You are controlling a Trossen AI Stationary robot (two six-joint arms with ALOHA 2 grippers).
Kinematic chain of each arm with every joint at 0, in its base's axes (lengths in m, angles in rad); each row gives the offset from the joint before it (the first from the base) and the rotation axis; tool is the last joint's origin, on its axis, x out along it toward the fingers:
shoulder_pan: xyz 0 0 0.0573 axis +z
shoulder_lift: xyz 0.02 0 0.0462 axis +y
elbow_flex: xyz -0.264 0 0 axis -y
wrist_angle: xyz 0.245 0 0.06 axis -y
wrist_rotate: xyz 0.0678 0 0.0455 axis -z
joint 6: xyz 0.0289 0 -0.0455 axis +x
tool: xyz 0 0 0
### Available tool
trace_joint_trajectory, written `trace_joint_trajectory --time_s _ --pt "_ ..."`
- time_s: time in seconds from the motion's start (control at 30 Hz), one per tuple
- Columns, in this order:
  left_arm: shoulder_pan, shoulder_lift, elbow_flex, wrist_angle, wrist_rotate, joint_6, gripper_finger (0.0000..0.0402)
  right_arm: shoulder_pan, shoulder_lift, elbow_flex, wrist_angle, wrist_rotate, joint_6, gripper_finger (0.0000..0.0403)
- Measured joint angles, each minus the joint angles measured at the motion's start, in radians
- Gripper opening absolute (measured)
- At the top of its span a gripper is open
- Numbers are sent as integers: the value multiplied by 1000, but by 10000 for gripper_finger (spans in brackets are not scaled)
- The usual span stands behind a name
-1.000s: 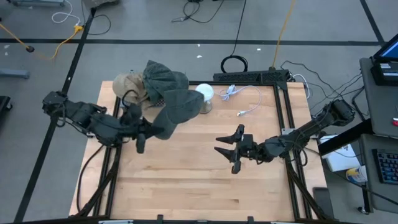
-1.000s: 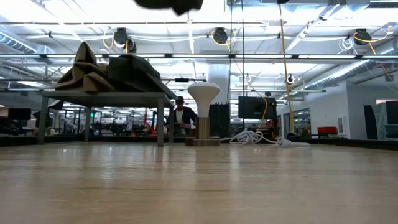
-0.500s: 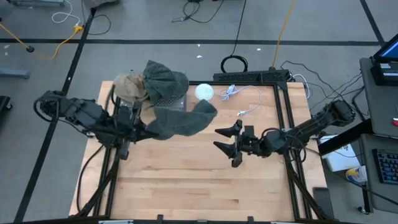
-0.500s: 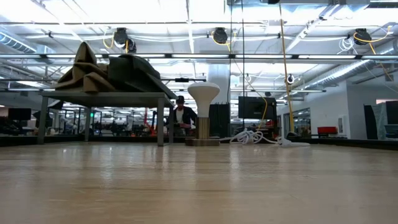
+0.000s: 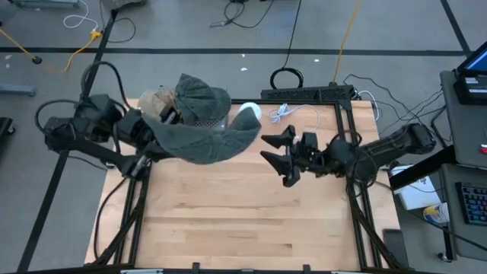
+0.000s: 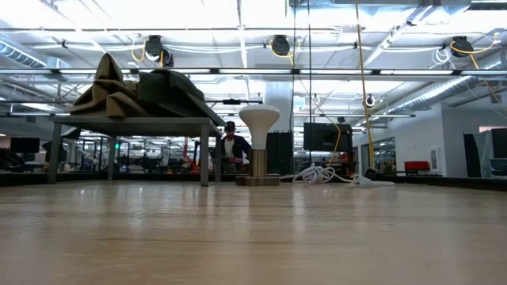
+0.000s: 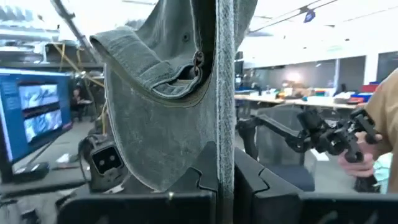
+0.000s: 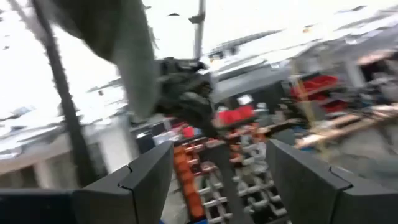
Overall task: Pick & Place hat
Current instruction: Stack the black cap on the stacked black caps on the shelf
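Hat [image 5: 205, 141] hung pinched in the left gripper [image 5: 156, 129]; right gripper [image 5: 278, 154] gaped wide, empty; a thin grip might slip.

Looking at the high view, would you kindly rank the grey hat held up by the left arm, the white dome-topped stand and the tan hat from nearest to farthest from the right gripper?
From the open right gripper:
1. White dome-topped stand, toward the table's far edge.
2. Grey hat, held in the left gripper, toward the left.
3. Tan hat, at the far-left corner.
The first two are nearly tied.
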Motion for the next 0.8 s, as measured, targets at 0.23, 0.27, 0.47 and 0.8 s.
trace_joint_trajectory --time_s 0.23,0.27,0.47,0.8 --pt "128 69 0 195 134 -35 7 -115 -2 165 -145 -292 48 251" --pt "139 82 0 226 147 -45 7 -129 -2 178 -142 -319 49 251" --pt "179 164 0 381 160 -62 7 -212 -2 239 -142 -493 129 251" --pt "213 278 0 543 142 -47 7 -254 -2 245 -138 -567 206 251"
